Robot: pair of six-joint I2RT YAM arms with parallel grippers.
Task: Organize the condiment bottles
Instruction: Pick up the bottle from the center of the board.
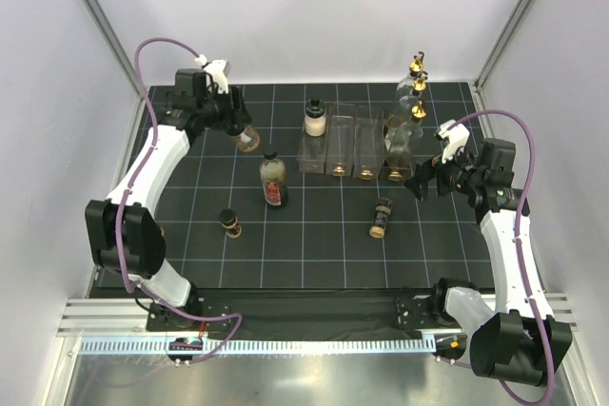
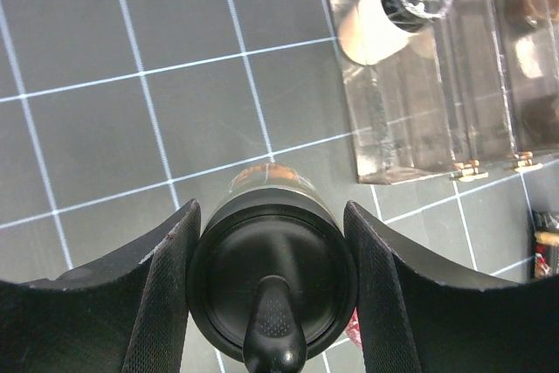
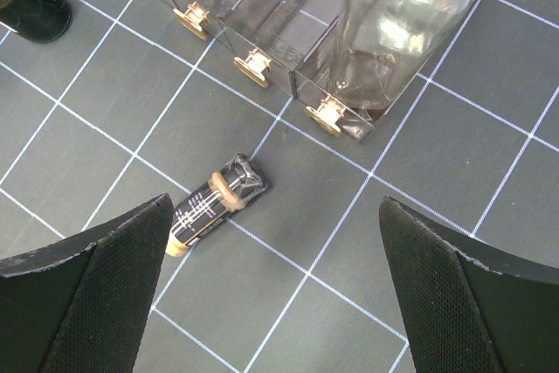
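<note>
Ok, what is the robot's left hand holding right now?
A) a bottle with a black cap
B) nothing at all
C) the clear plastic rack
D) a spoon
A: in the left wrist view, the left gripper is clamped on both sides of a black-capped bottle, which sits snugly between its two pads.

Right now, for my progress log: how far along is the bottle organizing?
Done: tall clear bottles and a white bottle stand in the rack. In hand: left gripper holds a black-capped bottle. Left: the red-labelled bottle, an upright bottle and a toppled bottle sit on the mat; right gripper open.
</note>
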